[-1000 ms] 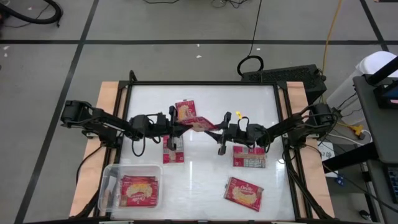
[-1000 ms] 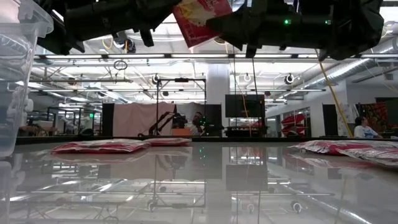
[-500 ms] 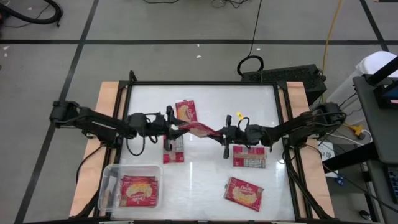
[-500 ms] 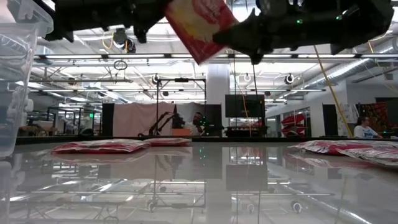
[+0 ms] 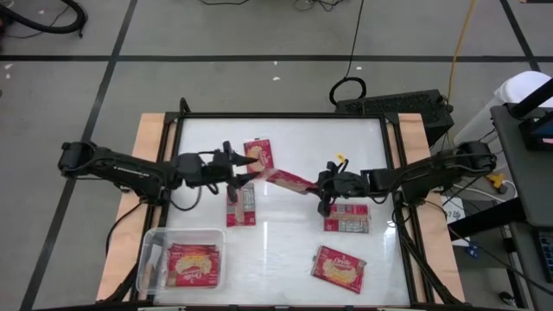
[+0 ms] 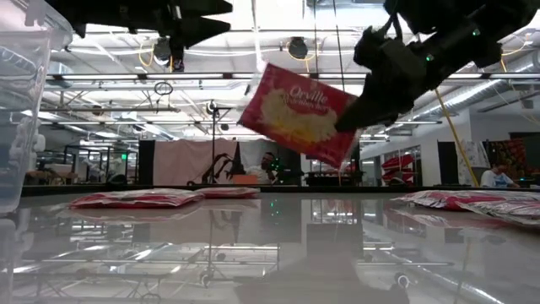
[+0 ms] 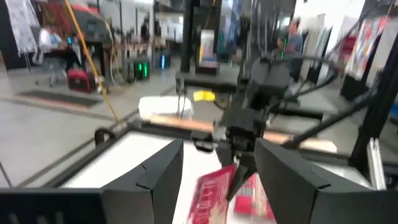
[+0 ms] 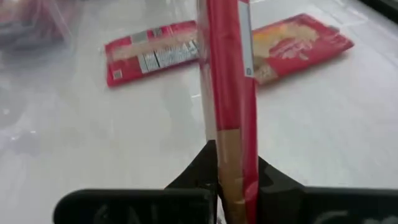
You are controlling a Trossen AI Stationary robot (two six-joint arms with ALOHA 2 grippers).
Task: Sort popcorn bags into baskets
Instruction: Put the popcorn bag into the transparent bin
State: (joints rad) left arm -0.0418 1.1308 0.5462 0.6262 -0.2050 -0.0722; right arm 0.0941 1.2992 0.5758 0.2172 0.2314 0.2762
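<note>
One popcorn bag (image 5: 285,179) hangs in the air over the table's middle, its yellow picture side (image 6: 299,114) facing the near edge. My right gripper (image 5: 321,183) is shut on it. My left gripper (image 5: 238,162) is open just left of the bag's free end and touches nothing. Its fingers (image 7: 163,177) stand apart, with the bag (image 7: 214,196) beyond them. Four more bags lie flat on the table (image 5: 258,154) (image 5: 241,205) (image 5: 346,218) (image 5: 339,267). The clear basket (image 5: 151,250) at the near left holds a bag (image 5: 193,263). My right gripper pinches the bag's right-hand end (image 8: 231,158) between its two fingers (image 8: 202,165). The fingers slant down from the table's right and lie along the bag. The bag is lifted clear, stands on edge and is tilted, its free end (image 6: 270,76) reaching toward my left gripper.
The white tabletop (image 5: 285,242) has a black frame and wooden side rails (image 5: 155,130). The lying bags ring the middle, and bare surface shows between them. Beyond the table, people sit in the room (image 6: 489,176).
My left gripper has opened, let go of the bag and drawn back toward the table's left edge. My right gripper has carried the bag a little toward the right edge. The bag has come lower and turned its picture side toward the near edge.
</note>
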